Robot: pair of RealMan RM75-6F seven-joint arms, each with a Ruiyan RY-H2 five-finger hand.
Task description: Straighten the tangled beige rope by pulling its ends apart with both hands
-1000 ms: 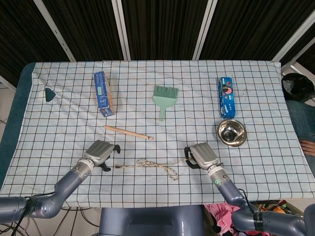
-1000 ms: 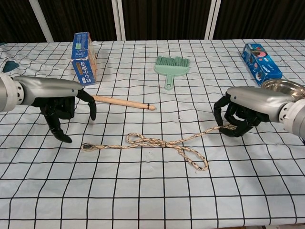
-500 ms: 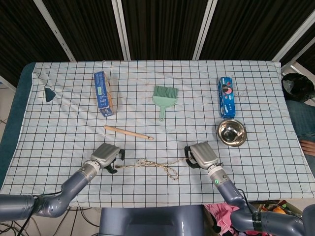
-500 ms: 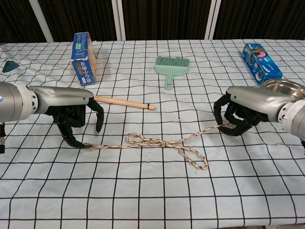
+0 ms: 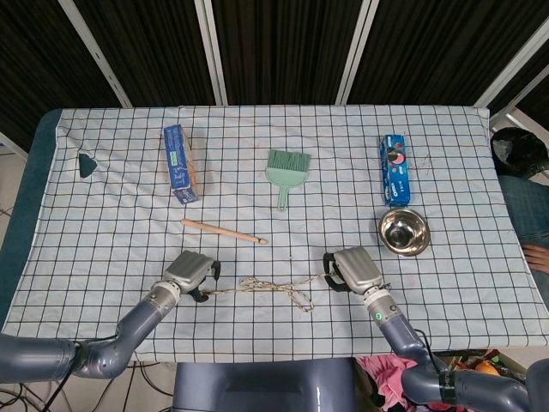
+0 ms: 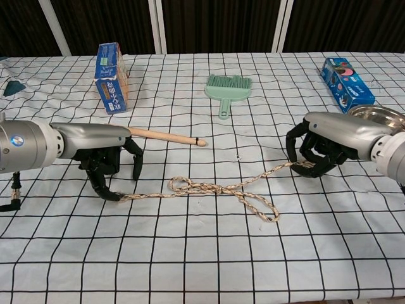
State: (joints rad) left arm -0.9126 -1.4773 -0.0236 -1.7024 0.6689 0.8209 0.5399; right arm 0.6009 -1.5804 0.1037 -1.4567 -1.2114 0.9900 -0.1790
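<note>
While beige rope [image 6: 218,189] lies looped mid-table, left hand [image 6: 107,166] pinches 9 o'clock end, right hand [image 6: 319,151] grips 3 o'clock end.

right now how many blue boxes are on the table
2. One blue box stands at the far left of the table, behind the wooden stick. The other blue box lies at the far right, just behind the metal bowl. None looks hidden.

- Beige rope [image 6: 218,189]
- White tablecloth [image 5: 103,223] with a dark grid
- Mint-green brush [image 5: 286,169]
- Blue boxes [image 5: 180,163]
- Silver bowl [image 5: 404,231]
- Grey hands [image 6: 104,149]
</note>
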